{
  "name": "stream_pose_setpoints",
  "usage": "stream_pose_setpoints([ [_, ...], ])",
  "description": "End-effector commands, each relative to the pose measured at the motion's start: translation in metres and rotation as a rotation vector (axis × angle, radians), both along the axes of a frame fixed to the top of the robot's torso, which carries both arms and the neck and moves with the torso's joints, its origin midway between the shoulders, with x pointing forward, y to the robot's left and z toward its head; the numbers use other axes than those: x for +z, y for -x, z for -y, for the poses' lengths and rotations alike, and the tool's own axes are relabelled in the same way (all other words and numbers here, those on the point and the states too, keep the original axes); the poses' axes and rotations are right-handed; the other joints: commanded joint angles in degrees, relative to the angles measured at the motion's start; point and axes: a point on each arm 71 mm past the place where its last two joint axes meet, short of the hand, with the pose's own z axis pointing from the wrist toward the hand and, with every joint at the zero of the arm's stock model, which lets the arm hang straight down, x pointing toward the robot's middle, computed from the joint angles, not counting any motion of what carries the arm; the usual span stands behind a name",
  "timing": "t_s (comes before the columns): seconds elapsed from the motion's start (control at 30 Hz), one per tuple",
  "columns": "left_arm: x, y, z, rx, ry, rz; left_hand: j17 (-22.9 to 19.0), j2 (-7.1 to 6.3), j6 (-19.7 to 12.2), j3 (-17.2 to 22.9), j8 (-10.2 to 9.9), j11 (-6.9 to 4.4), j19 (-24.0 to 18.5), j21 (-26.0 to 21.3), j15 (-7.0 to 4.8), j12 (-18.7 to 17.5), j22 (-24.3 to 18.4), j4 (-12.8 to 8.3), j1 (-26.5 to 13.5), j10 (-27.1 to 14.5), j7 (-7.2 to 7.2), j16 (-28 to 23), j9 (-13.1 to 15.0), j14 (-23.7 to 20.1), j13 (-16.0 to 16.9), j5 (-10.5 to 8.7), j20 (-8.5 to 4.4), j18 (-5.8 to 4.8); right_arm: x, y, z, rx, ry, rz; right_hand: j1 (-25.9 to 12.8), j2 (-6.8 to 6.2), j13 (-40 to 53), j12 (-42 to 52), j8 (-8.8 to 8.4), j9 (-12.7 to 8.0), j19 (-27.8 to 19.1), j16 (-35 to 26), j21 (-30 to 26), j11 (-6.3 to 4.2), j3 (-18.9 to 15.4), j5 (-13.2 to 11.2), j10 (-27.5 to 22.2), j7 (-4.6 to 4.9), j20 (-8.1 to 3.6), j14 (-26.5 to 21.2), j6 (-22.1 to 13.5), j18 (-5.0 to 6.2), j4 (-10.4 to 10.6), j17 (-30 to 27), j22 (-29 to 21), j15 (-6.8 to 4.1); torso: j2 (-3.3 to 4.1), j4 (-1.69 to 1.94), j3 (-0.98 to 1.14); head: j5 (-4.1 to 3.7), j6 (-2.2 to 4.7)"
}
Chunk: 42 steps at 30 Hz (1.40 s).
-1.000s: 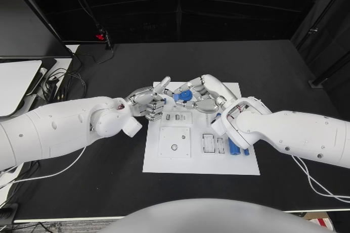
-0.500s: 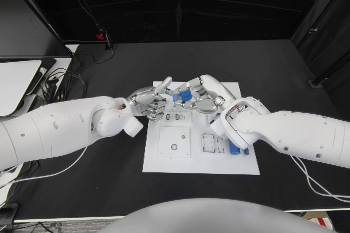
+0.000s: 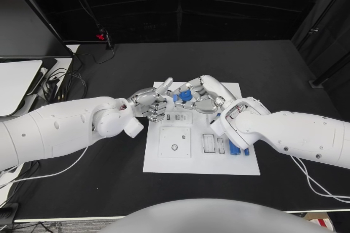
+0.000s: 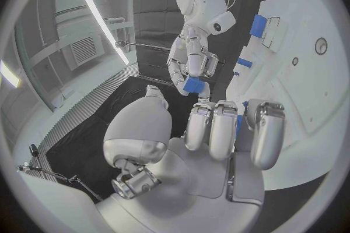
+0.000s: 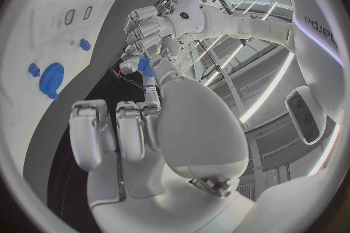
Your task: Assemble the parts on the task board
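Observation:
The white task board [image 3: 201, 159] lies mid-table. Above its far edge my right hand [image 3: 205, 95] pinches a small blue part [image 3: 185, 95], seen too in the left wrist view as a blue part [image 4: 192, 84] under the right hand [image 4: 193, 61]. My left hand [image 3: 151, 102] hovers just left of it, fingers curled in, one finger pointing out. A sliver of a blue part [image 4: 238, 123] shows between the curled left fingers [image 4: 222, 131]. In the right wrist view the blue part [image 5: 144, 65] sits between the left hand [image 5: 146, 26] and my right hand [image 5: 124, 128].
Long blue parts [image 3: 233, 148] lie on the board's right side beside pale slots [image 3: 209, 142]; a square recess [image 3: 175, 142] sits at its middle. A blue gear [image 5: 52, 77] rests on the board. Cables and a monitor [image 3: 18, 84] stand at the table's left edge.
The right hand has turned its blue part slightly between its fingers. Both arms stay where they were.

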Motion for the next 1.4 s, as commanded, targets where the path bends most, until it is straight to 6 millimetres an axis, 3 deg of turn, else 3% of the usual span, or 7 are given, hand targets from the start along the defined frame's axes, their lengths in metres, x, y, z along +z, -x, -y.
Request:
stream_pose_setpoints([
  [0.03, 0.0019, 0.0013, 0.0020, -0.021, 0.021, -0.004, 15.1, 0.43, 0.6, -0.4, 0.8, -0.45, 5.9, 0.2, -0.21, 0.2, 15.1, -0.1, 0.1, 6.0, 0.31, 0.0, 0.6, 6.1, 15.1, -0.34, -0.05, -0.38, 0.0002, -0.0004, 0.0004, 0.000, 0.003, 0.000, 0.1, 0.71, 15.1, 0.1, 0.10, 0.1, 5.9, 0.1, 0.2, 0.43, 0.3, 0.3, 6.2, 0.62, 0.32, 5.8, 1.8, -0.42, 0.1, 15.1, 15.1, 0.40, -0.02, -0.05, 0.00, 0.00, 0.00],
  [0.4, 0.0011, -0.0004, -0.0010, -0.001, 0.010, -0.001, 15.1, 0.62, 0.8, -0.6, 2.5, -0.79, 5.9, 0.2, -0.53, 0.2, 15.1, -0.1, 0.4, 6.0, -0.03, 0.0, 2.0, 6.1, 15.1, -0.34, -0.34, -0.38, 0.0001, -0.0003, 0.0017, -0.003, 0.005, -0.002, 0.1, 0.71, 15.1, 0.1, 0.10, 0.1, 5.9, 0.1, 0.2, 0.43, 0.3, 0.3, 6.2, 0.62, 0.32, 5.8, 1.8, -0.42, 0.1, 15.1, 15.1, 0.40, 0.00, -0.01, 0.04, -0.07, 0.03],
  [1.23, -0.0004, -0.0027, -0.0037, 0.027, -0.008, 0.002, 15.1, 0.78, 0.5, -0.6, 2.9, -0.88, 5.9, 0.2, -0.63, 0.2, 15.1, -0.1, 0.6, 6.0, -0.10, 0.0, 2.5, 6.1, 15.1, -0.34, -0.45, -0.38, 0.0001, 0.0000, 0.0024, -0.006, 0.005, 0.000, 0.2, 0.72, 15.1, 0.1, 0.03, 0.1, 5.9, 0.1, 0.2, 0.43, 0.3, 0.4, 6.2, 0.61, 0.34, 5.8, 1.8, -0.42, 0.0, 15.1, 15.1, 0.42, 0.02, 0.02, 0.00, -0.20, -0.08],
  [1.4, -0.0005, -0.0046, -0.0051, 0.062, -0.020, 0.014, 15.1, 0.92, -3.7, -0.8, 1.7, -0.58, 5.9, 0.2, -0.53, 0.2, 15.1, -0.1, 1.2, 6.0, 0.38, 0.0, 2.5, 6.1, 15.1, -0.35, -0.56, -0.38, 0.0001, 0.0014, 0.0024, -0.006, 0.000, 0.006, 0.2, 0.72, 15.1, 0.1, 0.03, 0.1, 5.9, 0.1, 0.2, 0.43, 0.3, 0.4, 6.2, 0.61, 0.34, 5.8, 1.8, -0.42, 0.0, 15.1, 15.1, 0.42, 0.00, 0.02, 0.00, -0.16, -0.08],
])
